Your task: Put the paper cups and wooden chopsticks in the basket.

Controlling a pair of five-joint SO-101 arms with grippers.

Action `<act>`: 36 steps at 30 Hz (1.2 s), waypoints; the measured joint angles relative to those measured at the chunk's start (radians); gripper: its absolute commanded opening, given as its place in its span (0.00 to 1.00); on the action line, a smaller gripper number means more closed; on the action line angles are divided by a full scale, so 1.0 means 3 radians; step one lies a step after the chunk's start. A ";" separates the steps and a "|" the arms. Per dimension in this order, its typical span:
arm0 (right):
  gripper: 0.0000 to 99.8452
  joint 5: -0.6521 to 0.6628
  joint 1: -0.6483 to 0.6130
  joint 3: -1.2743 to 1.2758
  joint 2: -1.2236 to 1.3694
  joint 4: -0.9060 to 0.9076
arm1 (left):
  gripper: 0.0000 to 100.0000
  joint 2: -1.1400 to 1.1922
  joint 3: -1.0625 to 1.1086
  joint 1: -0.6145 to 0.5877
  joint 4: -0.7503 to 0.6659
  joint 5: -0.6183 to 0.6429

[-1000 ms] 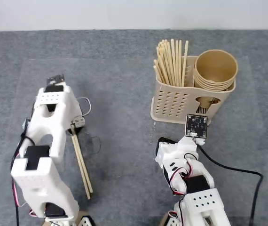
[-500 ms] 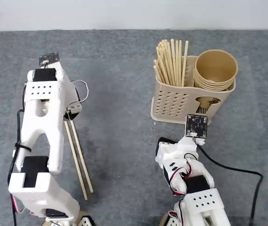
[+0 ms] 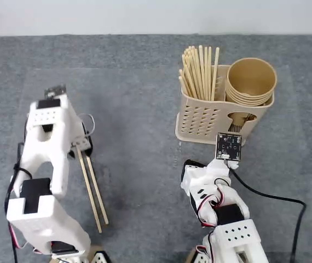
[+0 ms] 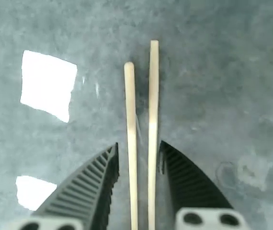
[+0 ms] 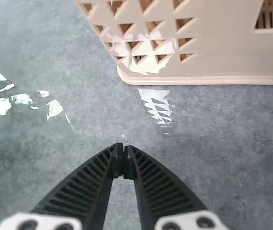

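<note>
The left arm hung over the loose pair of chopsticks, jaws open and straddling both sticks, which lay flat on the surface in its left half, pointing toward the near edge. Over on the right half, the basket already held a bundle of chopsticks and stacked paper cups. The right arm sat just before it, jaws closed on nothing.
</note>
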 measured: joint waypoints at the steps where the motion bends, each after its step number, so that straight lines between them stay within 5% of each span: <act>1: 0.01 0.0000 0.0000 0.0000 0.0000 0.0000 | 0.14 0.0000 0.0143 0.0000 -0.0143 -0.0005; 9: 0.01 0.0000 0.0000 0.0000 0.0000 0.0000 | 0.12 -0.0020 0.0598 0.0000 -0.0701 -0.0020; 12: 0.01 0.0000 0.0000 0.0000 0.0000 0.0000 | 0.00 0.0082 0.0506 0.0015 -0.0665 -0.0020; 27: 0.01 0.0000 0.0000 0.0000 0.0000 0.0000 | 0.01 0.0256 0.0189 0.0169 -0.0450 0.0164; 36: 0.01 0.0000 0.0000 0.0000 0.0000 0.0000 | 0.01 -0.0476 0.0245 0.0307 -0.0159 0.0312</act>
